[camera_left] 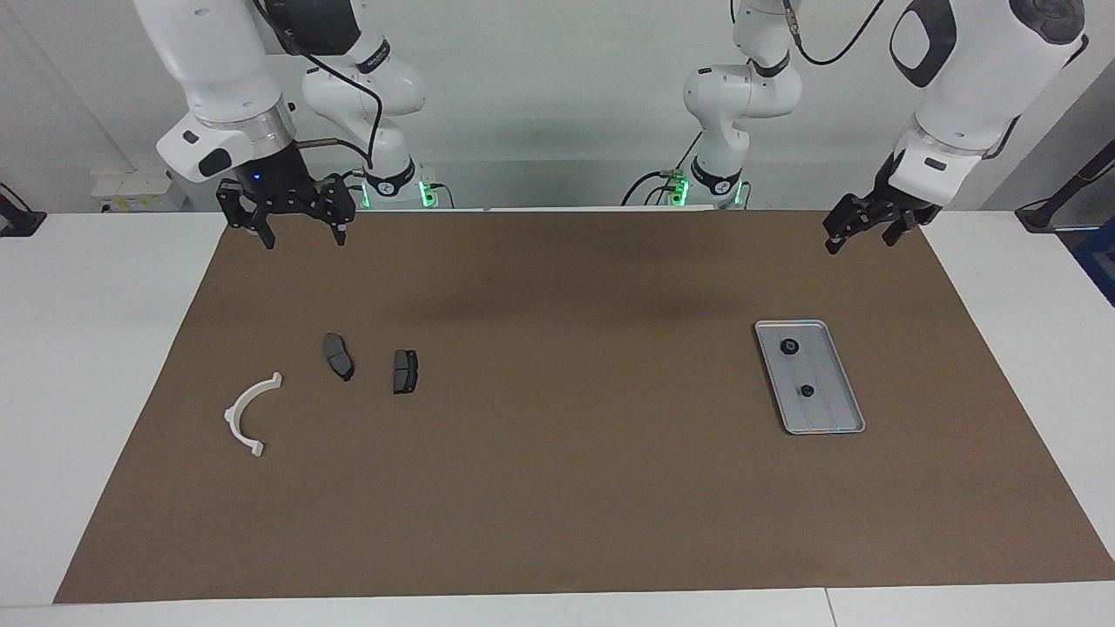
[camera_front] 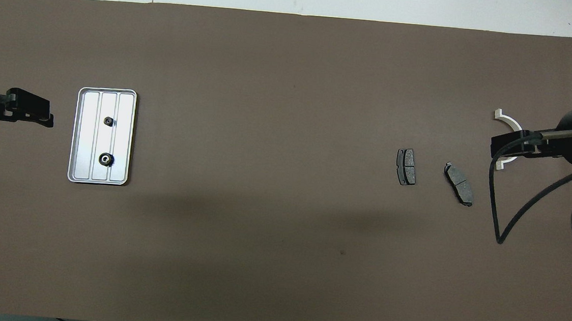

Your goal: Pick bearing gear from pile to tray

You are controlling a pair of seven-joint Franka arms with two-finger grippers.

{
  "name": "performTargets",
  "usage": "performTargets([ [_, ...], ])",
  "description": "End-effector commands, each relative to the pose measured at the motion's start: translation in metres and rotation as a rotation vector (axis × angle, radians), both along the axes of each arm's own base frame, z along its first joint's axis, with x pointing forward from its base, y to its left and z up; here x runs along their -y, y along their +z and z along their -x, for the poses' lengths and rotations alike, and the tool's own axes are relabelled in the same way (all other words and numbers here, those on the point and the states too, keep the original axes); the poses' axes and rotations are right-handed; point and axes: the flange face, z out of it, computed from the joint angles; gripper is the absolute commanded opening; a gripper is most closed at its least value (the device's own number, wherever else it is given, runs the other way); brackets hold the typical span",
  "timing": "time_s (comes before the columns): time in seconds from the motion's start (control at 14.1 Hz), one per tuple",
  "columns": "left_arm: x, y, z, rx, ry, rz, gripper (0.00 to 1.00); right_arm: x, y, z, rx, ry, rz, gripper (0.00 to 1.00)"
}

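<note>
Overhead view: two bearing gears (camera_front: pixel 106 158) lie in the tray (camera_front: pixel 78 134); I hold left gripper (camera_left: pixel 858 235) and right gripper (camera_left: pixel 300 228) aloft, jaws parted, empty, clear of both.

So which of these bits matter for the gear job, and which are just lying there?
Job:
- tray
- two gears in it, one nearer the robots than the other

Lying about:
- two brake pads
- white bracket

Left gripper and right gripper hang open, holding nothing.
</note>
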Motion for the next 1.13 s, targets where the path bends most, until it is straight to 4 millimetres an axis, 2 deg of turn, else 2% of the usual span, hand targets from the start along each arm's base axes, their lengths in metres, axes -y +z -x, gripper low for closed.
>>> performTargets([
  [0.0,0.000,-0.019,0.021,0.006,-0.014,-0.011,1.00,-0.002,0.000,0.001,0.012,-0.014,-0.020,1.00],
  [0.35,0.002,-0.015,0.024,-0.034,-0.014,-0.020,1.00,-0.004,0.000,0.002,0.012,-0.009,-0.020,1.00],
  [0.64,-0.004,-0.012,0.026,-0.035,-0.007,-0.019,1.00,-0.004,0.000,0.002,0.012,-0.009,-0.020,1.00],
  [0.78,0.002,-0.010,0.022,-0.035,-0.018,-0.020,1.00,-0.003,0.000,0.001,0.014,-0.013,-0.020,1.00],
  [1.06,0.003,-0.009,0.024,-0.035,-0.020,-0.012,1.00,-0.003,0.001,0.000,0.024,-0.011,-0.021,1.00],
])
